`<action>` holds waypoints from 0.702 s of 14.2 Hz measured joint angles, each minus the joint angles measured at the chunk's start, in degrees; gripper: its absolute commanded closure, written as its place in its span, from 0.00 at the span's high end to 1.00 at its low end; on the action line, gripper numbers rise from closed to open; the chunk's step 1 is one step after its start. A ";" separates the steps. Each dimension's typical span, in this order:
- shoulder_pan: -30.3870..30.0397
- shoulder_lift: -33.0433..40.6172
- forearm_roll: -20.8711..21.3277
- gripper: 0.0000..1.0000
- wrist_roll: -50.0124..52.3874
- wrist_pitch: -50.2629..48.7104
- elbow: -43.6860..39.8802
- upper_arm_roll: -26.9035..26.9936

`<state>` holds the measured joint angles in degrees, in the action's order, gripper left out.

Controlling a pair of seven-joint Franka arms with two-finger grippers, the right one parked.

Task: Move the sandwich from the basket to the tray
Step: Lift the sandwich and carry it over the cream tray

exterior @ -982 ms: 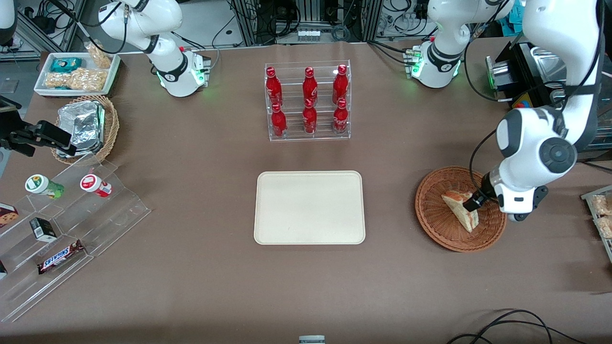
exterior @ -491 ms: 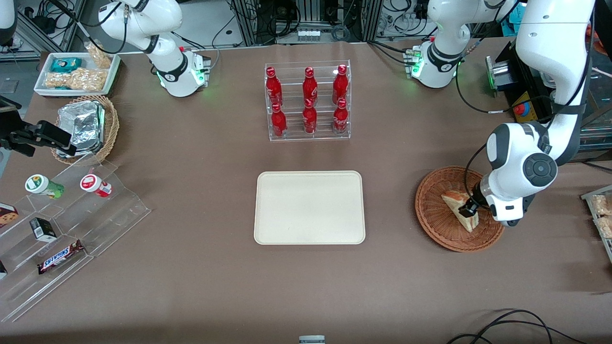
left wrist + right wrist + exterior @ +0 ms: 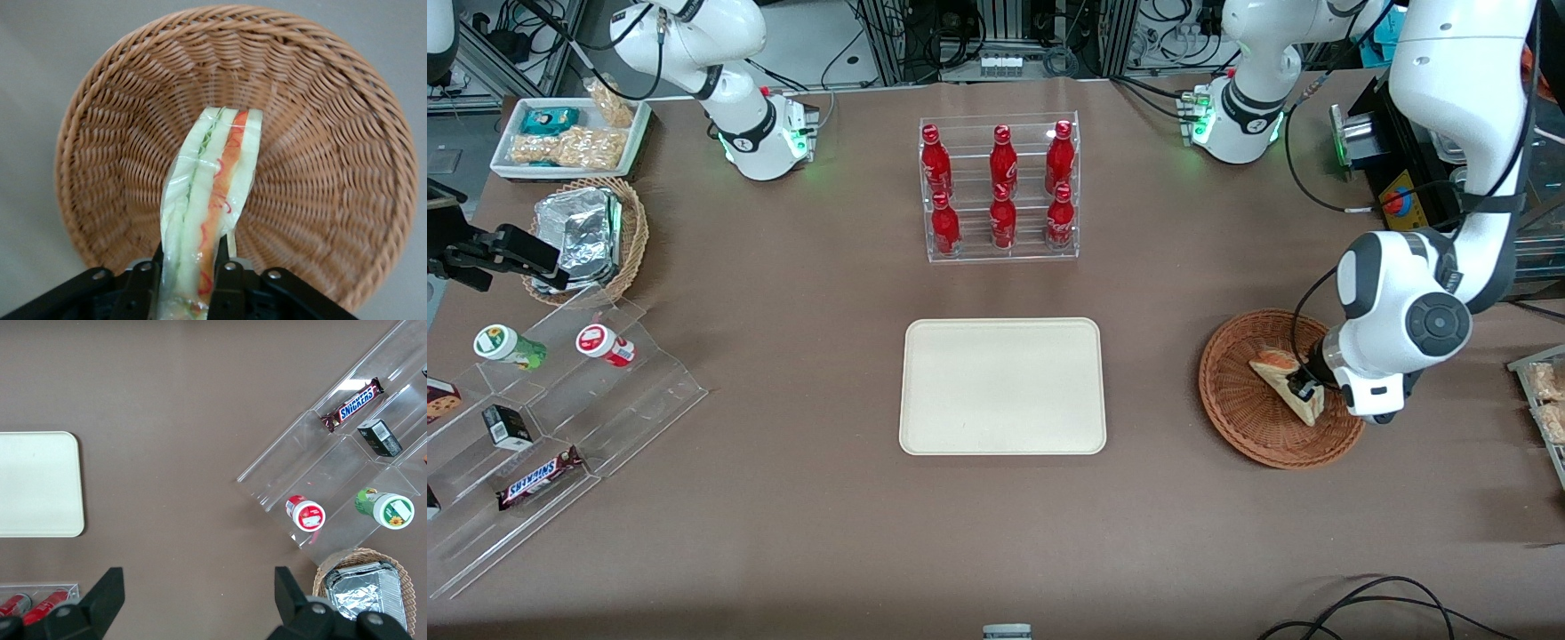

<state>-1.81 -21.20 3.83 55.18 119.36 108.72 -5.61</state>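
Observation:
The sandwich (image 3: 1279, 372) is a plastic-wrapped wedge standing on edge in the reddish-brown wicker basket (image 3: 1232, 404) toward the working arm's end of the table. My left gripper (image 3: 1304, 389) is down inside the basket, at the sandwich's end nearer the front camera. In the left wrist view the gripper (image 3: 189, 260) has one black finger (image 3: 143, 283) pressed against each face of the sandwich (image 3: 210, 190), shut on it, with the basket's weave (image 3: 320, 153) underneath. The cream tray (image 3: 1002, 387) lies bare at the table's middle, well apart from the basket, and also shows in the right wrist view (image 3: 37, 483).
An acrylic rack of red bottles (image 3: 1000, 191) stands farther from the front camera than the tray. Toward the parked arm's end are a tiered acrylic stand with snacks (image 3: 560, 391), a tan basket of foil packets (image 3: 596, 236) and a white snack bin (image 3: 569, 138). Another snack container (image 3: 1543, 391) pokes in at the working arm's table edge.
The left gripper has shifted a little over the sandwich and settled lower in the basket. Its fingers now press the sandwich, which looks narrower and more on edge.

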 measured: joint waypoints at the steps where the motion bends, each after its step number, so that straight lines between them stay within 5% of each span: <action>1: 0.18 0.10 0.00 0.06 -0.94 -4.00 -2.27 -0.88; 5: 0.75 0.10 0.03 0.02 -3.42 -8.27 -5.84 -8.34; 7: 1.67 -1.27 1.39 0.08 -9.07 -4.72 -6.94 -13.37; 10: 7.30 -7.28 4.60 0.06 -14.25 -4.40 -15.09 -16.54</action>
<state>5.49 -28.47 8.43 40.94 114.96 93.63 -22.15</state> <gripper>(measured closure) 0.859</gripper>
